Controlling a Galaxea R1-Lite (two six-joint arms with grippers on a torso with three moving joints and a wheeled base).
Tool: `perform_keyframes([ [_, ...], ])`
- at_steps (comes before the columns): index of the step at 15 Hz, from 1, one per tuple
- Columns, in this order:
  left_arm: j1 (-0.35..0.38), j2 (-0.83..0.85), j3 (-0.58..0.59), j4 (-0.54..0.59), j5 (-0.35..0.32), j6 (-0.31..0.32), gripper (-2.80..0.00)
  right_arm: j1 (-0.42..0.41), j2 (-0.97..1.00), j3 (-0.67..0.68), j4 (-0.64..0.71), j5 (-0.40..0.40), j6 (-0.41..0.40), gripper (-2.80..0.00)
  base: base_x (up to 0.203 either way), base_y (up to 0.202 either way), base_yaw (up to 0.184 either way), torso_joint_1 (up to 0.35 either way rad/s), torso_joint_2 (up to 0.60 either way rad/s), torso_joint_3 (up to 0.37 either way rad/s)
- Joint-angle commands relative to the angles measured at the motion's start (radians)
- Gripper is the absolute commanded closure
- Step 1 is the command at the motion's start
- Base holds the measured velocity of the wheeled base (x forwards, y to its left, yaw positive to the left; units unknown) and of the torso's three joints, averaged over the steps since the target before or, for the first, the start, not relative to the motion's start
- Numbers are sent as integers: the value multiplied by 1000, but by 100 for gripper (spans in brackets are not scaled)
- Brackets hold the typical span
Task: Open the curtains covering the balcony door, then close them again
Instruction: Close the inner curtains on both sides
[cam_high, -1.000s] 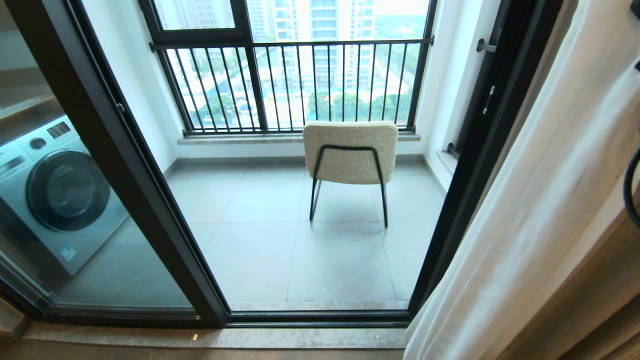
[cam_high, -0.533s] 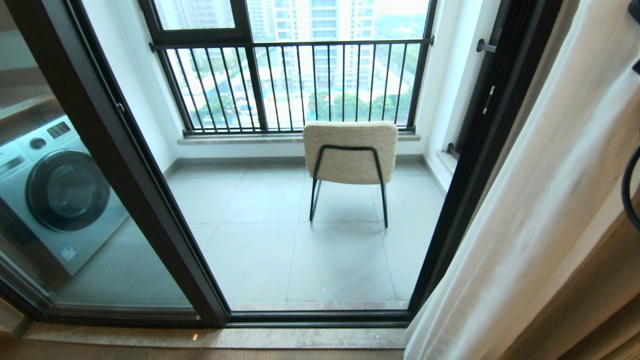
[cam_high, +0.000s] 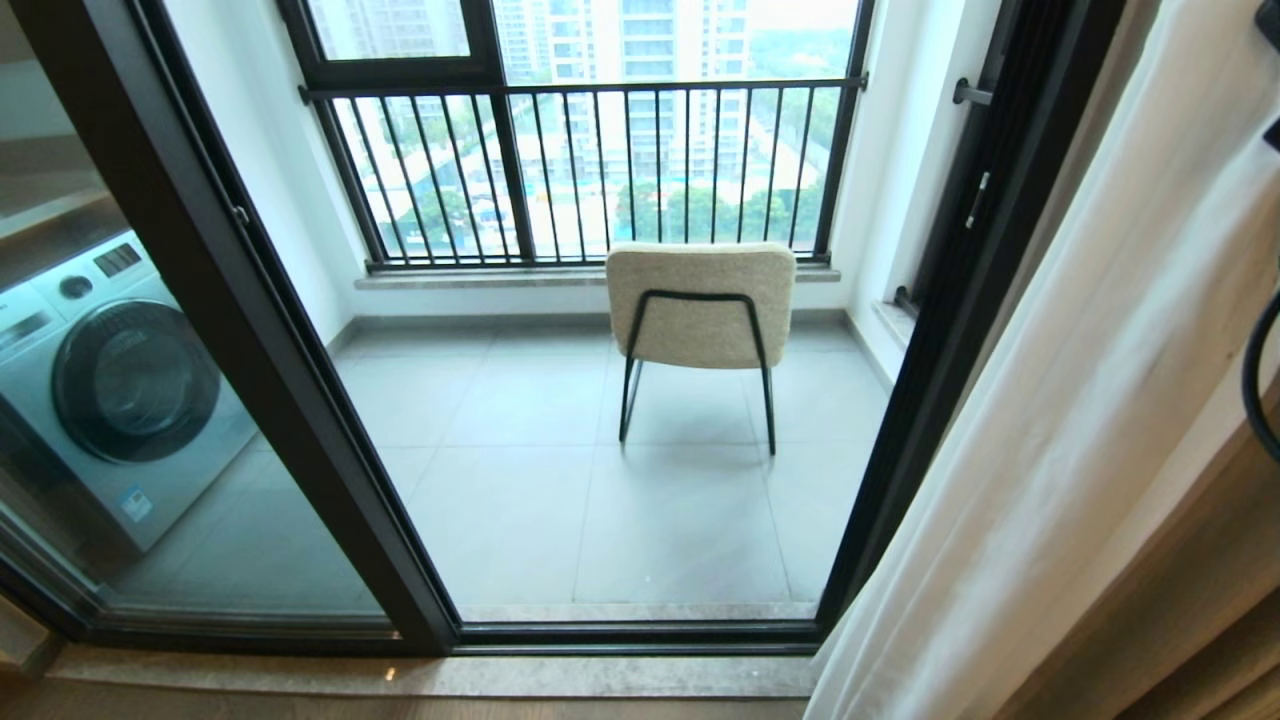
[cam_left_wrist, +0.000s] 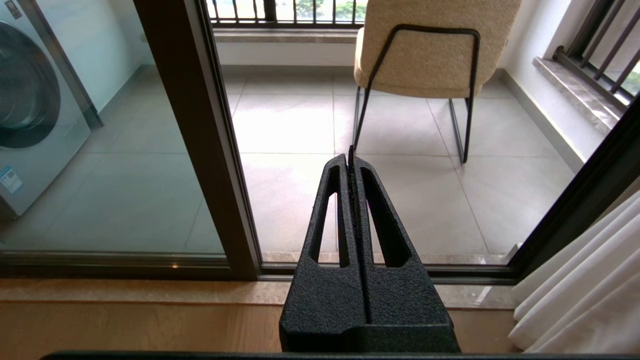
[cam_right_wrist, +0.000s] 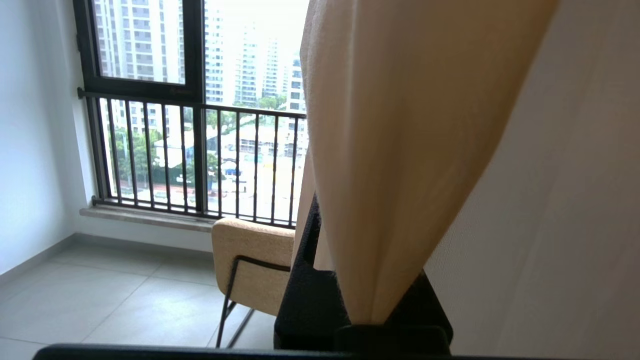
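Note:
The sheer white curtains (cam_high: 1060, 420) hang bunched at the right side of the opening, and their hem (cam_left_wrist: 585, 295) shows in the left wrist view. The balcony door (cam_high: 250, 330), dark-framed glass, stands at the left with the opening uncovered. My right gripper (cam_right_wrist: 320, 235) is up against the curtains (cam_right_wrist: 400, 150), shut on a pinched fold of the fabric that hides most of its fingers. My left gripper (cam_left_wrist: 350, 155) hangs low before the threshold, shut and empty, pointing at the balcony floor.
A beige chair (cam_high: 700, 305) with black legs stands on the tiled balcony before the black railing (cam_high: 600, 170). A washing machine (cam_high: 120, 390) sits behind the left glass pane. A stone threshold (cam_high: 430, 675) runs along the door track. A tan drape (cam_high: 1200, 600) hangs at the far right.

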Motion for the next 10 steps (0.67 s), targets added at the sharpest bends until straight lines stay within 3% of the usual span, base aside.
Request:
perform_keyframes([
  [1, 0, 0, 0, 0, 0, 0, 0, 1, 5, -5, -5, 0, 0, 0, 0, 0, 0, 0, 0, 0],
  [8, 0, 0, 0, 0, 0, 0, 0, 0, 9, -2, -6, 0, -1, 0, 0, 0, 0, 0, 0, 0],
  [10, 0, 0, 0, 0, 0, 0, 0, -1, 9, 0, -6, 0, -1, 0, 2, 86, -4, 2, 2, 8],
])
